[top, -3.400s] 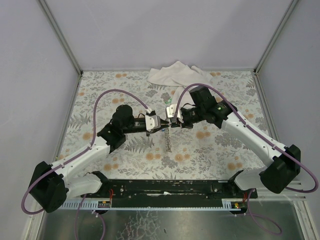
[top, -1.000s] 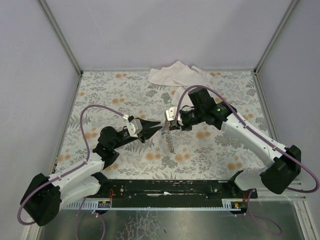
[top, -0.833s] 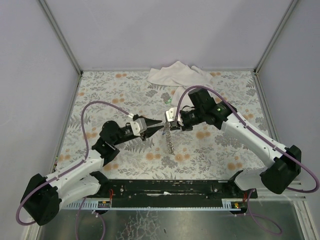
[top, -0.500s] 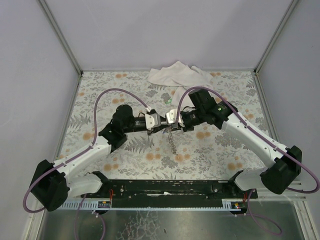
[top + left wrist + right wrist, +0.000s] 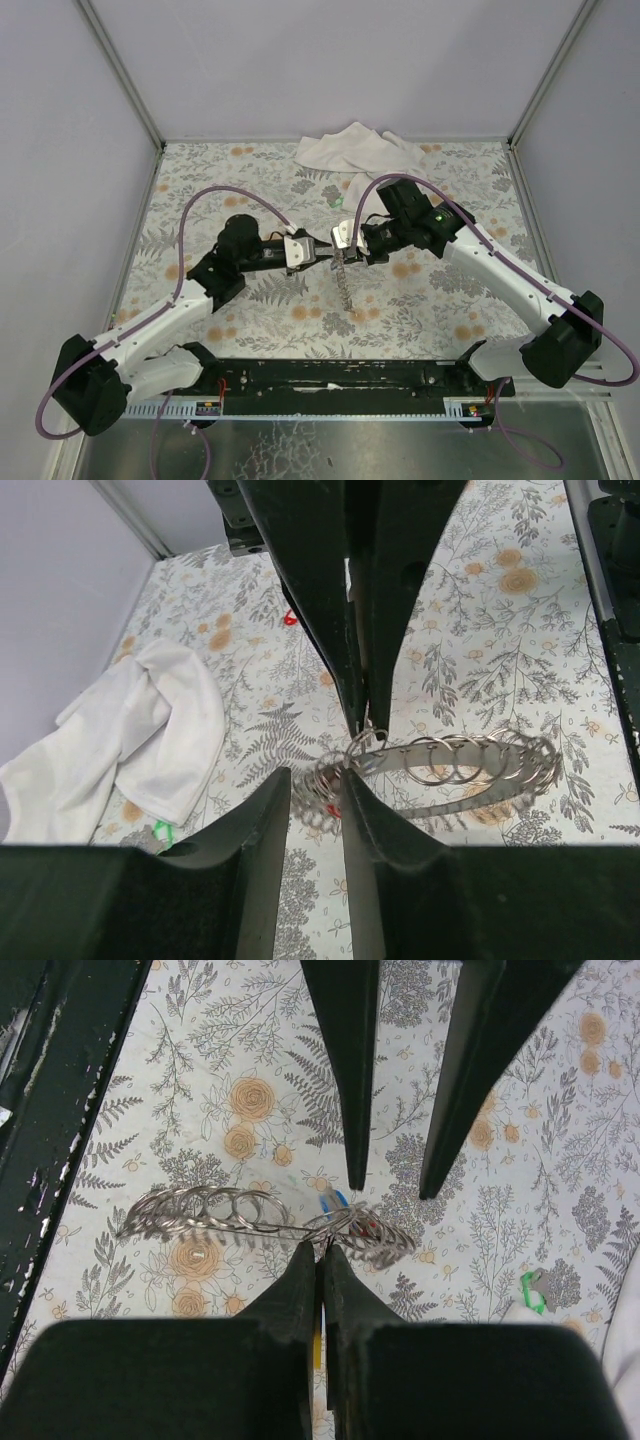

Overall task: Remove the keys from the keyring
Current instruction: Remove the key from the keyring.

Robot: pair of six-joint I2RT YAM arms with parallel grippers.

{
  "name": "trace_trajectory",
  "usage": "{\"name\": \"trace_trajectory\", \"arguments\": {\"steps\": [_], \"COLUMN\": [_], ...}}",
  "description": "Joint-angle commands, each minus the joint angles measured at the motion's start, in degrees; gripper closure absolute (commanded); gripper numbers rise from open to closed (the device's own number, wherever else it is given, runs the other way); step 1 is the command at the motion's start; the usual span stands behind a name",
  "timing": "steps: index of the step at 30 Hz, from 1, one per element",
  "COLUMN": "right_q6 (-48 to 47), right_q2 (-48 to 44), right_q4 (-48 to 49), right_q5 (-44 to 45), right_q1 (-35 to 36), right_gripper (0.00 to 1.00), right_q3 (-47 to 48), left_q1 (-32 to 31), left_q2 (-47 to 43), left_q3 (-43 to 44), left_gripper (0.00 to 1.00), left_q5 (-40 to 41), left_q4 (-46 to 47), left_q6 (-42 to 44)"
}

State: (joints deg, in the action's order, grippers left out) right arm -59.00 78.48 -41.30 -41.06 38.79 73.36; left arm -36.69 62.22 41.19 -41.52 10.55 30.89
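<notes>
1. I am seeing the keyring trailing toward me above the counter, looking light, limp and slippery
2. My right fingers are pinching its top ring; my left fingers are sitting slightly spread just short of the bunched rings, not gripping
3. I am favouring the top ring for holding
4. Beyond, a green key is lying beside the cloth

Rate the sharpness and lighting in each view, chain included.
Top external view: soft, even light, no glare, but the long thin silvery link chain is too small to show detail. Left wrist view: its rings are partly blurred, while the left tool is an underexposed black silhouette. Right wrist view: the chain looks slightly smeared; the floral-print tablecloth is sharp.
</notes>
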Motion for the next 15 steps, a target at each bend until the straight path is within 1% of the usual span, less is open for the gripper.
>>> {"name": "trace_trajectory", "arguments": {"steps": [1,6,10,15], "right_q6": [-0.75,-0.70,-0.71,-0.76], "right_q2": [-2.18,-2.01,-1.84,-1.75], "right_q4": [2.16,2.10,2.10,2.18], "right_q5": [-0.59,-1.08,-1.22,-1.17], "right_q1": [-0.11,-0.14,-0.12,-0.11], "right_gripper": [1.00,1.00,1.00,1.00], "right_q3": [3.03,3.15,3.16,2.94], "left_q1": [0.55,0.74,0.74,0.73], "left_q2": [-4.06,-5.20,-1.78,1.41], "left_q3": [-3.45,-5.74,-2.15,0.12], "left_gripper": [0.73,0.67,0.67,0.68], "left_q5": [2.04,-2.69,-3.67,-4.80], "left_q4": [4.65,7.83,4.24,4.21], "left_q6": [-1.03,-2.57,-1.08,-0.72]}}
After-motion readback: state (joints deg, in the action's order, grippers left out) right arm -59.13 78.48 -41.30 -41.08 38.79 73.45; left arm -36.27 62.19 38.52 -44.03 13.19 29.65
